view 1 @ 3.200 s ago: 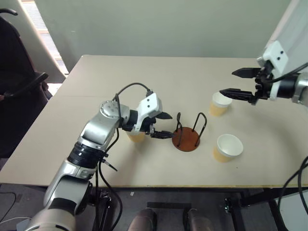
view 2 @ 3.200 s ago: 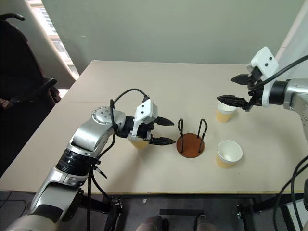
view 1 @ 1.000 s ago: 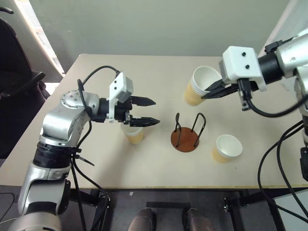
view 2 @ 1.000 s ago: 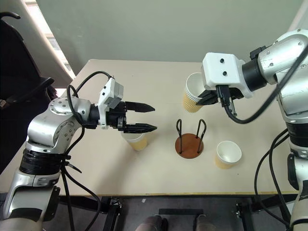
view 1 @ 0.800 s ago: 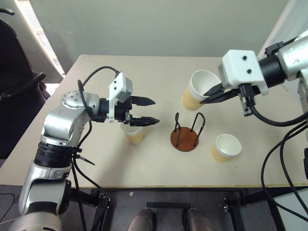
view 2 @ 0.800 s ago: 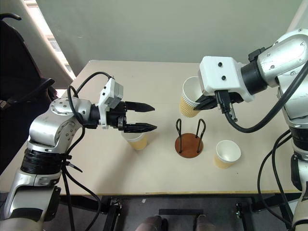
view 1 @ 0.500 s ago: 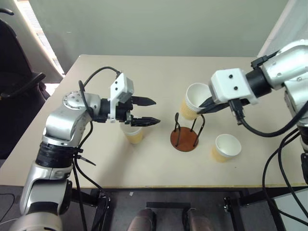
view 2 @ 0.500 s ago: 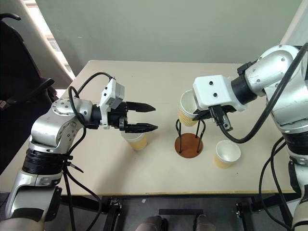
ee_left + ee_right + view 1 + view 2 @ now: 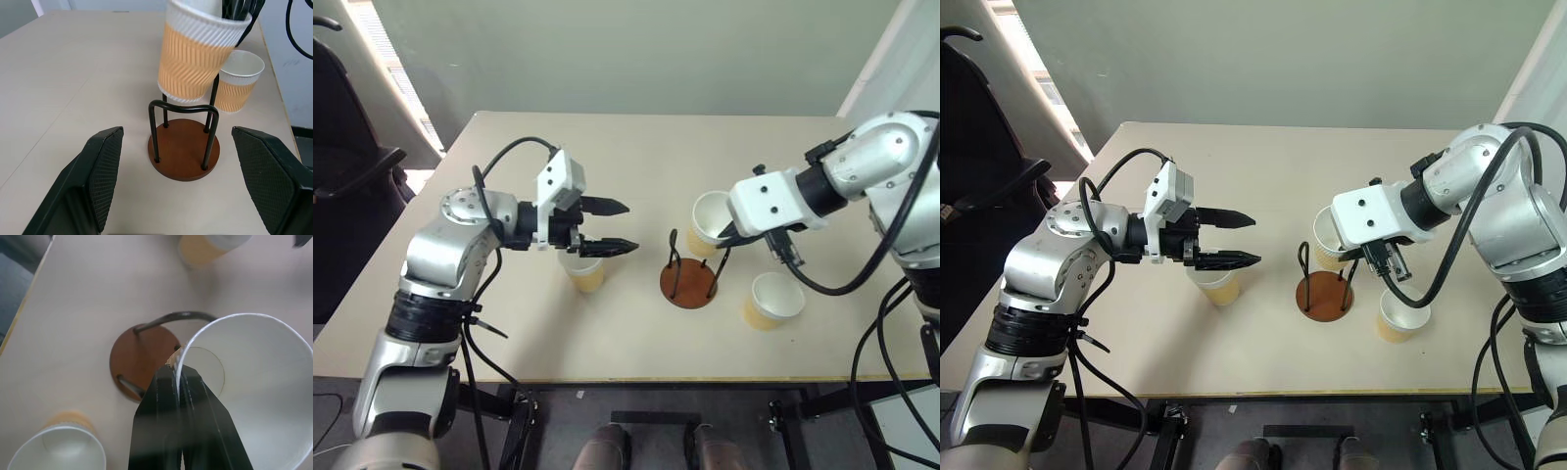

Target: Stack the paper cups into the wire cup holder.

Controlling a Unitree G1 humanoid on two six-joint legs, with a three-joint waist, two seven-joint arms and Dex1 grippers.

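Note:
The wire cup holder (image 9: 690, 284), a brown disc with black wire loops, stands mid-table. My right gripper (image 9: 725, 233) is shut on the rim of a paper cup (image 9: 709, 219). It holds that cup tilted just over the holder's far right loop. In the right wrist view the fingers (image 9: 172, 396) pinch the cup's wall (image 9: 244, 396) above the disc (image 9: 139, 360). My left gripper (image 9: 632, 226) hovers open above a second cup (image 9: 586, 275), left of the holder. A third cup (image 9: 774, 300) stands upright to the holder's right.
The beige table (image 9: 607, 338) has its front edge close below the cups. A dark chair (image 9: 352, 176) stands off the table's left side. A wall runs behind the far edge.
My right gripper has shut on the held cup and lifted it to the left, from the table to just over the holder. The left arm has moved up and a little to the left.

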